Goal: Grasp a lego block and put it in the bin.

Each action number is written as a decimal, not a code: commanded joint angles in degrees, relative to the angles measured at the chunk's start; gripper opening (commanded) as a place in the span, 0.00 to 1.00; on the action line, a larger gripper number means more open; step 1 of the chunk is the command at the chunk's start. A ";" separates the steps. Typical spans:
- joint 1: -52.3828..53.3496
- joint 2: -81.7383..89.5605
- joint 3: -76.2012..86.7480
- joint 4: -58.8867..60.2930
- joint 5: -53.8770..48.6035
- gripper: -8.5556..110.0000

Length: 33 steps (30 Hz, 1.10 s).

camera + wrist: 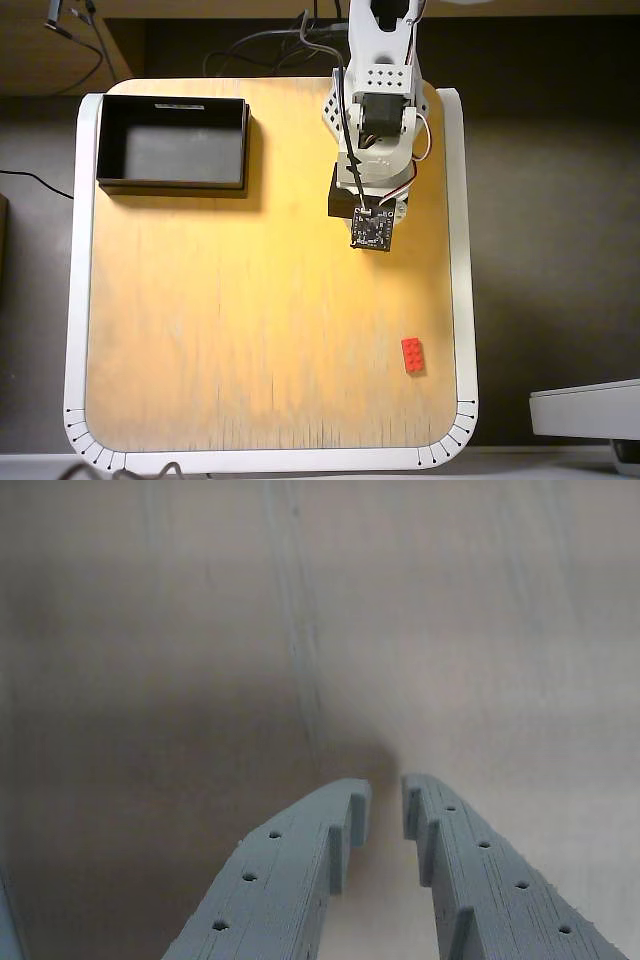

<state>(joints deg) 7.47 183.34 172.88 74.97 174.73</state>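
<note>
The red lego block (pixel 412 355) lies flat on the wooden table in the overhead view, near the lower right corner, out of the wrist view. The black bin (pixel 172 183) stands at the upper left and looks empty. My arm (pixel 375 110) is folded at the top edge, far from both. My gripper (pixel 387 795) shows only in the wrist view: its two grey fingers (pixel 290 880) point almost level above bare wood, tips a narrow gap apart, with nothing between them. In the overhead view the arm hides the gripper.
A small black circuit board (pixel 371 230) sits at the front of the arm. The table (pixel 250 320) has a white rim with rounded corners. Cables (pixel 260 50) run behind the top edge. A grey device (pixel 585 408) sits off the table at lower right.
</note>
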 commanded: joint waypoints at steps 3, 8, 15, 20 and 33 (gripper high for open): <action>-2.02 -12.04 -5.36 -3.87 -0.62 0.07; -3.34 -24.26 -18.90 -4.48 -0.97 0.07; -4.04 -39.29 -35.68 -4.66 0.00 0.10; -3.69 -49.39 -46.67 -4.66 2.46 0.13; -4.83 -64.86 -54.84 -16.52 8.35 0.27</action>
<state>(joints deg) 3.69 119.62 126.04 63.02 181.58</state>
